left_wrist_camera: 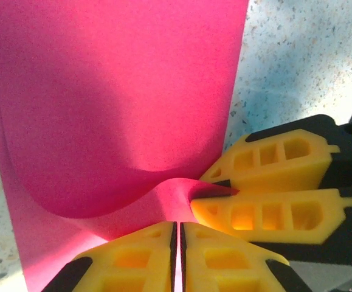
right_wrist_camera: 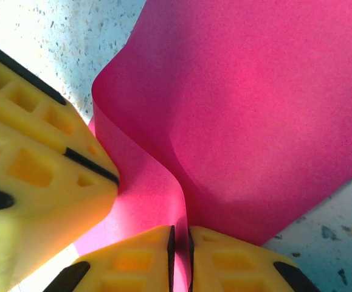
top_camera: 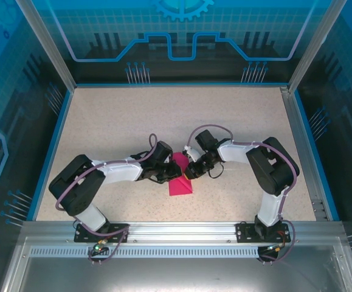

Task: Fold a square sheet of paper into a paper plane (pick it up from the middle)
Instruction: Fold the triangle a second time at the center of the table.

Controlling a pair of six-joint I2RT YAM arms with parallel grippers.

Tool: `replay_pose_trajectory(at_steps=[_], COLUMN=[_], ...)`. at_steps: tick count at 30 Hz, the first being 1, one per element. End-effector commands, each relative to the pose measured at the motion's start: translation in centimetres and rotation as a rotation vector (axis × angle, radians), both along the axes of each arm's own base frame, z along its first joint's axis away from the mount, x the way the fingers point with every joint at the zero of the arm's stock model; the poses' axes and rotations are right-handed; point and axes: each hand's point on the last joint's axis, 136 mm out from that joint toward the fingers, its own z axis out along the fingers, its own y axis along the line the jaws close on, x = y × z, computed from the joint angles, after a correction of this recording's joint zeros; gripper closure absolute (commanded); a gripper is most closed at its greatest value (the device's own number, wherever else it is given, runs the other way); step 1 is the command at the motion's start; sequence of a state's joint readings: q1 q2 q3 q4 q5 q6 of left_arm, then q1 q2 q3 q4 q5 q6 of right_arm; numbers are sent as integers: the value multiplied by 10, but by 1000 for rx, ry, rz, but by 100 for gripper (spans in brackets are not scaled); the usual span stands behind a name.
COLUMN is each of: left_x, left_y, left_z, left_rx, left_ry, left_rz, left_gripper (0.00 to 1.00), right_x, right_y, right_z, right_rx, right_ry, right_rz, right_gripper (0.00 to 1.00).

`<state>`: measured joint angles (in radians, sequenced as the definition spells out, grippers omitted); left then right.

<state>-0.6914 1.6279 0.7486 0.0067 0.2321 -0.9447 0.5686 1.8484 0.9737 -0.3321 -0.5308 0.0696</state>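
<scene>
I am pinching the square sheet of paper [left_wrist_camera: 115, 91] in left gripper [left_wrist_camera: 177, 231] and right gripper [right_wrist_camera: 180, 237], both closed narrowly on it. Folding is apparently only starting, with no dart shape showing.

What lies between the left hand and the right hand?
A raised ridge of the square sheet of paper, pinched by the left hand and the right hand, in the left wrist view.

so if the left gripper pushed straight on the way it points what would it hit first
Probably the square sheet of paper pinched in the left gripper, which bulges just ahead; the right gripper sits right of that line, though depth is unclear.
</scene>
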Motion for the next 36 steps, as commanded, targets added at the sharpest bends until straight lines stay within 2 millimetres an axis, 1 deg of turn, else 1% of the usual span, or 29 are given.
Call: replay_pose_trajectory(at_steps=[1,7,11,14,16,17,19,24,26,28,29,30,31,33,36], left_x=[-5,-10,-15,-19,-21,-21,-23,-24,-24,-23,-23,-23,-22,-23,-22], left_y=[3,10,14,17,17,18,19,20,20,19,19,19,19,19,18], left_z=[-15,-27,-38,-47,-48,-49,-50,-50,-50,-49,-49,-48,-47,-47,-46], left_rx=[22,48,74,87,88,93,99,108,109,107,106,105,103,106,105], left_ry=[23,46,62,77,81,81,83,77,77,74,76,73,72,70,66], left_rz=[12,25,26,25,22,20,17,9,7,5,6,4,3,3,-3], left_gripper=[86,86,86,86,86,86,86,86,86,86,86,86,86,86,86], right_x=[-4,-5,-5,-5,-5,-4,-1,4,0,-8,-12,-17,-28,-40,-49], right_y=[-7,-7,-6,-5,-4,-4,-4,-13,-13,-8,-4,-1,-2,3,6], right_z=[-10,-11,-10,-8,-4,-1,10,47,58,68,71,70,61,56,45], right_rx=[-32,-37,-31,-22,-11,-10,-1,48,76,131,153,160,150,149,128], right_ry=[35,36,36,37,35,31,-2,-57,-61,-35,-12,16,55,81,123], right_rz=[-1,0,1,-1,1,-5,-22,-104,-115,-100,-92,-91,-81,-53,-44], right_gripper=[84,84,83,82,81,80,75,68,67,70,73,77,80,82,83])
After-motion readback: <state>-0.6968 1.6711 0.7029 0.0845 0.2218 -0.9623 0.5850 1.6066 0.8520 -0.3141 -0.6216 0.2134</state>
